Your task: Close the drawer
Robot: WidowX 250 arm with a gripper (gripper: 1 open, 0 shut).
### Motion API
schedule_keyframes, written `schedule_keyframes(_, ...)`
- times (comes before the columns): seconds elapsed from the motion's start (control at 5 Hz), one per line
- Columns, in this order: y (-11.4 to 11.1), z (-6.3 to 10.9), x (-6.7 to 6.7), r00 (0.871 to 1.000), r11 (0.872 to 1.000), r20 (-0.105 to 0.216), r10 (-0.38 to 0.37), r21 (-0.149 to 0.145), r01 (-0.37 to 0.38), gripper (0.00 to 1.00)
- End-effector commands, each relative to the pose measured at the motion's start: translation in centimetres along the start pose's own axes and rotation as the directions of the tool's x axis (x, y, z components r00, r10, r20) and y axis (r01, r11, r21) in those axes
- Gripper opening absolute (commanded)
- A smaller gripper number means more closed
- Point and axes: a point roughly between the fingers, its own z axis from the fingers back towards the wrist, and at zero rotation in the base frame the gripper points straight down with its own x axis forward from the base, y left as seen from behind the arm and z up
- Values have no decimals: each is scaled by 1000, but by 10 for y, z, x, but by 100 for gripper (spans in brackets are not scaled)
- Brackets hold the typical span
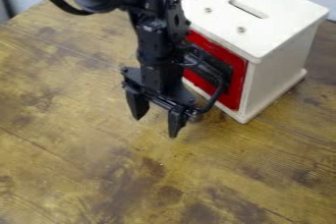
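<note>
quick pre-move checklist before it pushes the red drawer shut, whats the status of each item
1. Pincer open and holding nothing: ok, both fingers stand apart with nothing between them.
2. Pincer pointing down at the table: ok.
3. Pincer placed in front of the red drawer: ok, it hangs just ahead of the red front.
4. Black loop handle free of the fingers: cannot tell, the arm hides part of it.
5. Drawer pushed flush into the cream box: cannot tell, the angle and the arm hide the gap.
6. Slotted box top free of anything on it: ok.
</note>
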Motion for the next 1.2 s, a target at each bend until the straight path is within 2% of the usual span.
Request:
schedule_keyframes(0.0,-9,47,18,989,999,142,47,13,-49,100)
schedule_keyframes(0.2,-14,57,22,983,994,153,106,7,-109,100)
schedule_keyframes(0.4,-10,54,19,978,992,163,128,-5,-129,100)
schedule_keyframes(0.6,-5,50,17,977,989,151,150,-9,-150,100)
schedule_keyframes(1.0,-6,40,16,989,997,125,82,-6,-82,100)
